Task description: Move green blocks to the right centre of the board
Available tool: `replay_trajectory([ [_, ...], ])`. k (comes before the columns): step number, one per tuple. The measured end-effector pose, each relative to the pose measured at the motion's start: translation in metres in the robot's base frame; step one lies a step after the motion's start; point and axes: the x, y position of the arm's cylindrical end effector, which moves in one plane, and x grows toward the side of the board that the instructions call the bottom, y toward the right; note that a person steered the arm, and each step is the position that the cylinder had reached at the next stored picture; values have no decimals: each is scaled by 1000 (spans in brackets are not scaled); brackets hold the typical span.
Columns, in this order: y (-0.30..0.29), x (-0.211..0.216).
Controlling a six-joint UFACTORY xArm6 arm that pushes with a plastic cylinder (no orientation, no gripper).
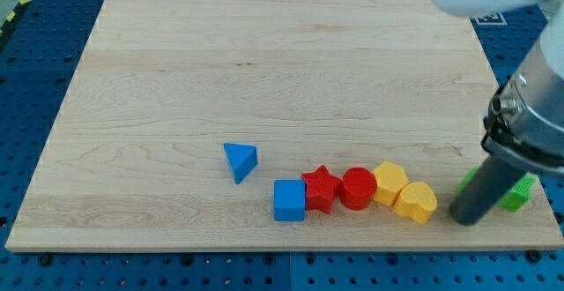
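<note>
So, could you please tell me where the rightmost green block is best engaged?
Push, don't grip: bring my tip, now left of it, to the lower side of the green block, coming from the view's bottom, since it lies below right centre. The rod hides its shape.

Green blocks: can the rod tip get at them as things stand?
Probably yes. My tip sits right beside the green blocks at the view's bottom right, nothing between them; the rod hides part of them. The yellow block lies on its other side.
</note>
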Motion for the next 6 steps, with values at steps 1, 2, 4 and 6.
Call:
replay_trajectory([
  [1, 0, 3],
  [2, -1, 32],
  [4, 76, 19],
  [6, 73, -58],
])
